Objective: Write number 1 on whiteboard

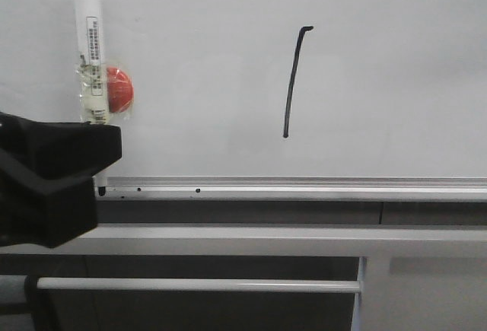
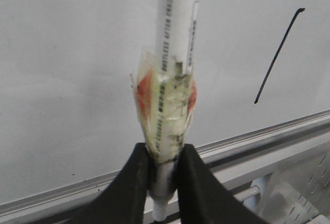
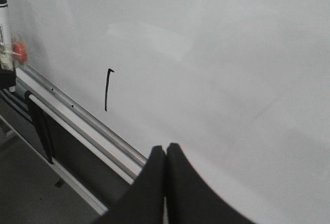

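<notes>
Step in hand: the writing looks done; the number 1 (image 1: 293,81) stands complete on the whiteboard (image 1: 396,65), a thin black slanted stroke with a small hook at its top.
Number 1, place: near the middle of the front view, its foot a little above the board's aluminium bottom rail (image 1: 304,189).
Marker: a white-barrelled marker (image 1: 90,42) stands upright, well to the left of the stroke, with a band of clear tape and a red patch (image 1: 119,90) around its lower barrel.
Marker tip: the end showing below the fingers sits down at the rail, not on the writing surface; whether it touches the rail I cannot tell.
Left gripper (image 2: 164,183): narrow, clamped on the marker's lower barrel just below the taped band, fingers on either side.
Right gripper (image 3: 165,183): fingers pressed together, holding nothing, hanging in front of the board well apart from the stroke.
Progress: judged from the finished stroke, nothing is left to draw.
Next move calls for: keeping the marker off the white surface while drawing the left arm back, so no stray mark lands beside the digit.
Risk: the marker is long and gripped low, so a tilt could swing its far end onto the board.
</notes>
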Available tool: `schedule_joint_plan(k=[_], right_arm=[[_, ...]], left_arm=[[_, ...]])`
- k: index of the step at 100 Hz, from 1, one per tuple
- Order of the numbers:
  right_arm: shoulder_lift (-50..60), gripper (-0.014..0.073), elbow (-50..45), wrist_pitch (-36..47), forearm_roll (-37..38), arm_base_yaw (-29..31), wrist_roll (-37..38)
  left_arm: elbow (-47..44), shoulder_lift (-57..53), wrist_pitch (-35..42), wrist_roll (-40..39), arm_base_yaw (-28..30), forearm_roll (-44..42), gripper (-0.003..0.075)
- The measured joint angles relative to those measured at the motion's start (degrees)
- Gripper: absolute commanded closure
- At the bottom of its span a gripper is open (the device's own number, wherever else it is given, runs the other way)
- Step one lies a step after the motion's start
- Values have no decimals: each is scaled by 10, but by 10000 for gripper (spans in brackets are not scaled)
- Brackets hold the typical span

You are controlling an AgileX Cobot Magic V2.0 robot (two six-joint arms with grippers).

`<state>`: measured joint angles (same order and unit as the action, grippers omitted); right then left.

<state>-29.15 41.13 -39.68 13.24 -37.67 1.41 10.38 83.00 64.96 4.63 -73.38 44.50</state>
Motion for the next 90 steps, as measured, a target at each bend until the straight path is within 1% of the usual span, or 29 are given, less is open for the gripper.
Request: schedule_joint_plan(k=[19,56,90], right_arm=[[0,652,0,0,1,0,0],[0,652,0,-1,5,0,0],[0,656,0,-1,10,0,0]], left_arm=[[19,24,1,0,1,7,741],[30,28,1,-2,39,3,741],[40,28,2,-2,40,4,741]])
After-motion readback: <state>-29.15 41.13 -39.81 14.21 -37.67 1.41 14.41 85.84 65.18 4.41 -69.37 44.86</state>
